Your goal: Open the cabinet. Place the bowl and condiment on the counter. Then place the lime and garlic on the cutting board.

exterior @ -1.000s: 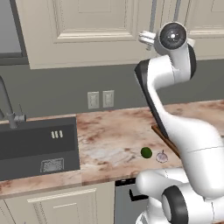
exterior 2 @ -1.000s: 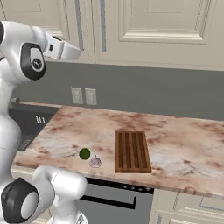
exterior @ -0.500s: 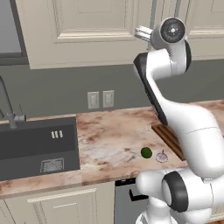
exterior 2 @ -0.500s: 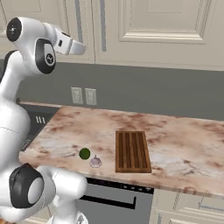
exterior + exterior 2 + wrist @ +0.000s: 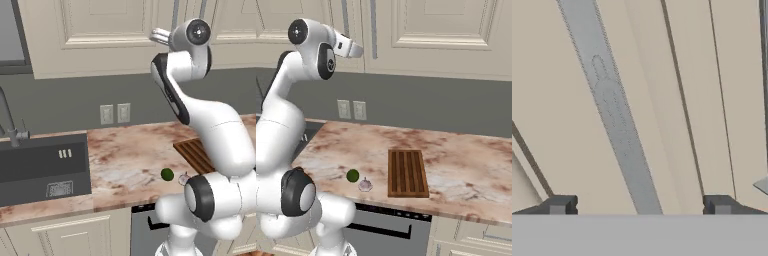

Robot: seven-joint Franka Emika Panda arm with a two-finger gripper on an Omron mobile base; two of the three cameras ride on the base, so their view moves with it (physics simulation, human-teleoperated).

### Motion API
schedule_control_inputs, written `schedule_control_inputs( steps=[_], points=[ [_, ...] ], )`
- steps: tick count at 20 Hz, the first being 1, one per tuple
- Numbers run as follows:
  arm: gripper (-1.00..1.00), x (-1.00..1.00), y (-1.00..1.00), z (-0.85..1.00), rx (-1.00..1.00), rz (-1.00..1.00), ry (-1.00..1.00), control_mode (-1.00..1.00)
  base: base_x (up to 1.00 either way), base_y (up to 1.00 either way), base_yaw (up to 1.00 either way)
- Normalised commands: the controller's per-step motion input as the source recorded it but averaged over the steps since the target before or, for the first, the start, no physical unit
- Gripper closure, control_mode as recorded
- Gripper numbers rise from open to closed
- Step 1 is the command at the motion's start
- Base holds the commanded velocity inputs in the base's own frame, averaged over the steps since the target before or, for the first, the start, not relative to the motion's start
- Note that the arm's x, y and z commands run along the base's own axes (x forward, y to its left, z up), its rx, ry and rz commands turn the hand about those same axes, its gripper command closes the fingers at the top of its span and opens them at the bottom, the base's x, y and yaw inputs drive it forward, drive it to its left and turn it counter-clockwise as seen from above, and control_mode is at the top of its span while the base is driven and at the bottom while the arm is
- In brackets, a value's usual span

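In the hand view the gripper [image 5: 637,205] is held with jaws wide apart, the cabinet [image 5: 712,100] handle [image 5: 614,120] seen between them, not clamped.

arm raised high, hand [image 5: 637,205] level, fingers [image 5: 559,204] spread wide

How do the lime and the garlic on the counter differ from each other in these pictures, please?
The lime is a glossy green ball; the garlic is a pale whitish-pink bulb. The lime is smoothly round, while the garlic carries a small pointed tip. The garlic lies nearer the cutting board than the lime. Both are similar in size and rest on the counter, off the board.
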Motion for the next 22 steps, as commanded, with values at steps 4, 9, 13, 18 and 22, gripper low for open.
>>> schedule_control_inputs(
  steps=[4, 9, 13, 18, 22],
  points=[
    [-1.0, 0.47, 0.0, -0.03, 0.0, 0.02, 0.01, -1.0, 0.0, 0.0, 0.0],
    [-1.0, 0.43, 0.0, 0.0, 0.0, 0.0, 0.0, -1.0, 0.0, 0.0, 0.0],
    [1.0, 0.4, 0.0, -0.01, 0.0, 0.0, 0.0, -1.0, 0.0, 0.0, 0.0],
    [1.0, 0.15, 0.0, 0.0, 0.0, 0.03, 0.0, -1.0, 0.0, 0.0, 0.0],
    [1.0, -0.5, 0.17, 0.0, 0.0, 0.06, 0.0, -1.0, 0.0, 0.0, 0.0]
  ],
)
